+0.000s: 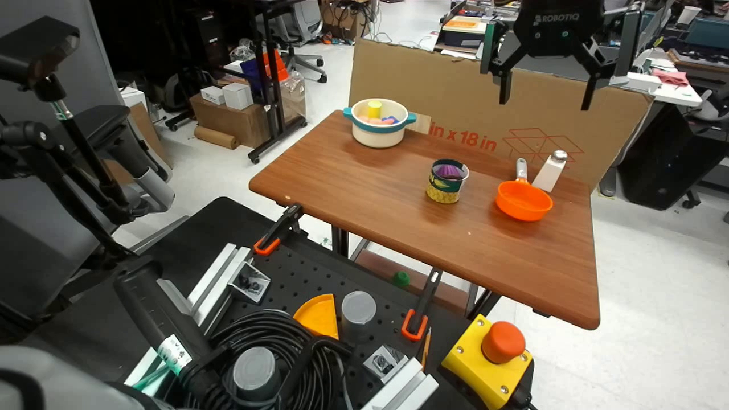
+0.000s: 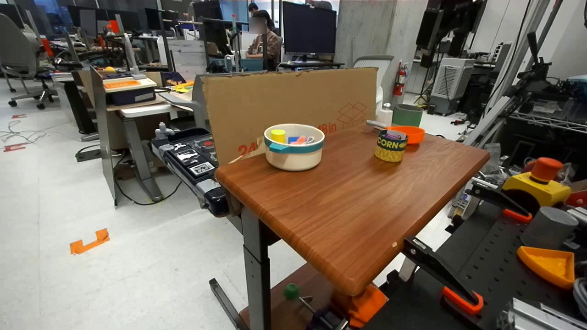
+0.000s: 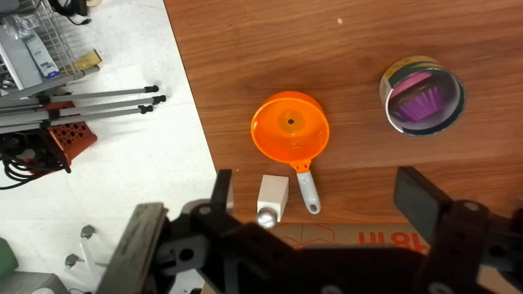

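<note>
Hovering well above the table (image 1: 364,182), my gripper (image 1: 545,101) has its fingers (image 1: 504,90) spread wide apart. Looking down through the wrist view, I see two things framed between them on the tabletop: the shaker (image 3: 273,192), white with a silver cap, and the grey handle (image 3: 307,190) of the orange pan (image 3: 292,141). The shaker stands just beside that handle, which points toward the cardboard (image 1: 455,85) standing along the table's edge. Next out I have the can (image 1: 443,195), upright and open-topped, near the pan but apart from it, with a purple cup (image 3: 423,105) and something pink (image 3: 410,84) inside. Well away, close to a corner, sits the pot (image 1: 379,138), cream with teal handles, holding a yellow block (image 1: 374,108) and other coloured pieces. Along the edge opposite the cardboard I can see two black clamps (image 1: 427,296), and near one of them the red stop button (image 1: 503,341).
</note>
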Robot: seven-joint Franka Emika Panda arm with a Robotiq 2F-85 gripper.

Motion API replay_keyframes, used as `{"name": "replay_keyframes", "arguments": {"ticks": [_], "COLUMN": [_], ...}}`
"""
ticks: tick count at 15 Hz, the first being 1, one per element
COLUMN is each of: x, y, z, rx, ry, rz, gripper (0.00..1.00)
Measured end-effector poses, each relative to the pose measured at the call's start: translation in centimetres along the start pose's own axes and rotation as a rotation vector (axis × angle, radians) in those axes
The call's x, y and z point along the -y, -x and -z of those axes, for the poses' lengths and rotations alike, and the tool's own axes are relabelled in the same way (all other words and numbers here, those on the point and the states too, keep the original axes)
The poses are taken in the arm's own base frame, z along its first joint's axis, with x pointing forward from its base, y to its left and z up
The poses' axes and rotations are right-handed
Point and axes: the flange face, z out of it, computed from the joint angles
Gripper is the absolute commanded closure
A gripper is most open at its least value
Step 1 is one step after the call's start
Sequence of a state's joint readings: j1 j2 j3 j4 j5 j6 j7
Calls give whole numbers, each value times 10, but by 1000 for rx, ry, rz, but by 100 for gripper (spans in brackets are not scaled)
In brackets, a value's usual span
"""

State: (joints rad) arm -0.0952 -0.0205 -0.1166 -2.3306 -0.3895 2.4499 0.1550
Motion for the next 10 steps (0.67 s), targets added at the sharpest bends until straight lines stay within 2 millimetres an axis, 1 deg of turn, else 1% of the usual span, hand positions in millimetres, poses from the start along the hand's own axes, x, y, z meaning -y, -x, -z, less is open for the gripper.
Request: {"name": "replay_keyframes", "arguments": {"ticks": [5, 10], "x": [28, 62], "y": [2, 6], "z": [3, 6], "rx": [36, 58], "ry": [9, -65], "rz": [79, 271], "gripper": [0, 0]}}
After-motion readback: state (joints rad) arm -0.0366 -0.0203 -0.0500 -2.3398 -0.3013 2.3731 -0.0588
